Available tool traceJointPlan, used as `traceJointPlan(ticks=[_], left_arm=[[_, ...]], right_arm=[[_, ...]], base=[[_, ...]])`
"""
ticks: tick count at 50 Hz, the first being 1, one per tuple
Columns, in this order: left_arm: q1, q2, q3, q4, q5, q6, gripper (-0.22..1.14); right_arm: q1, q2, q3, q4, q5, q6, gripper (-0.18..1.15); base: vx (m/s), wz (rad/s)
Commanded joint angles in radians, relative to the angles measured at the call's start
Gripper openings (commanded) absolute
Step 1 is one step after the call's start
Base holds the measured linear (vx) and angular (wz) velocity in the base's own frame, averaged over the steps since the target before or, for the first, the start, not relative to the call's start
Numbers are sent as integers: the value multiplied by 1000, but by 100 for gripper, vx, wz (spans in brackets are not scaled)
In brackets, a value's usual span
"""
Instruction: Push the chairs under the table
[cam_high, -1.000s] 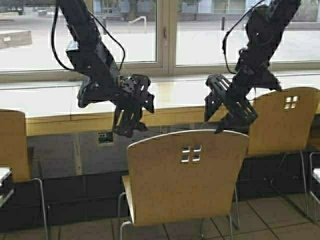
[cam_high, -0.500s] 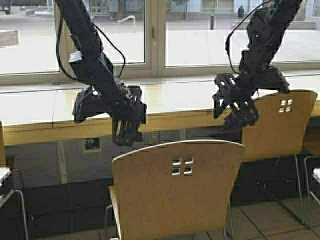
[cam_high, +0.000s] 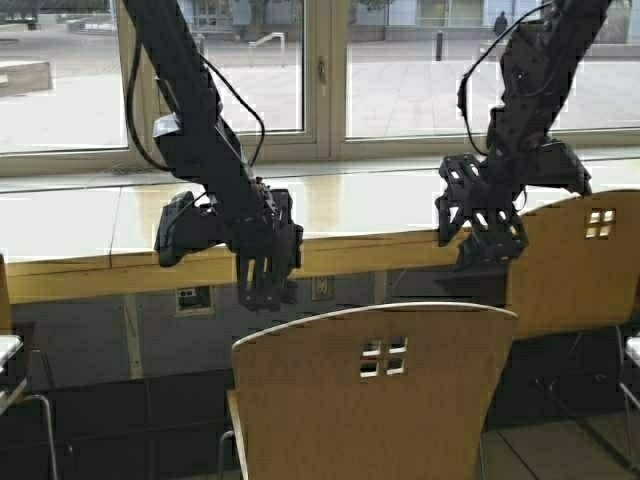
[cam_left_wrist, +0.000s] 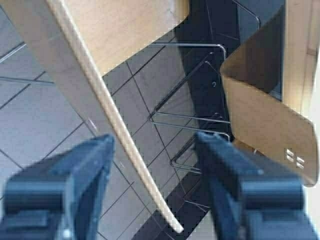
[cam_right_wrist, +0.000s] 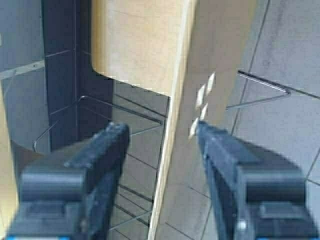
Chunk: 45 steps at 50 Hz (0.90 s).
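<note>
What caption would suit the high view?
Both open grippers, left gripper and right gripper, hover above a plywood chair's backrest facing the table.

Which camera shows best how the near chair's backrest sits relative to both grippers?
The high view: the near chair backrest lies below the left gripper and the right gripper. Each wrist view shows its top edge between open fingers.

Floor (cam_high: 560, 440): grey tile, dark grout lines. Two tan chairs stand on it on thin metal legs: near chair (cam_high: 385, 395) facing the table (cam_high: 90, 225), backrest towards camera; second chair (cam_high: 580, 260) right of the near chair, closer to the table edge. Table top is glossy cream with a wood front edge, running under the window.
</note>
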Motion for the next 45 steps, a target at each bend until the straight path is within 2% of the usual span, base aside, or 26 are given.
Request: traceJointPlan(ticks=[1, 21, 45], left_arm=[[-26, -9, -5, -21, -3, -2, 86], [-44, 46, -35, -63, 15, -3, 85], [-5, 204, -222, -103, 17, -6, 85]], right_arm=[[2, -23, 3, 0, -8, -2, 83], [2, 44, -15, 0, -8, -3, 83], [-32, 158, -123, 0, -2, -3, 83]], base=[[6, 2], [3, 1], [0, 0]])
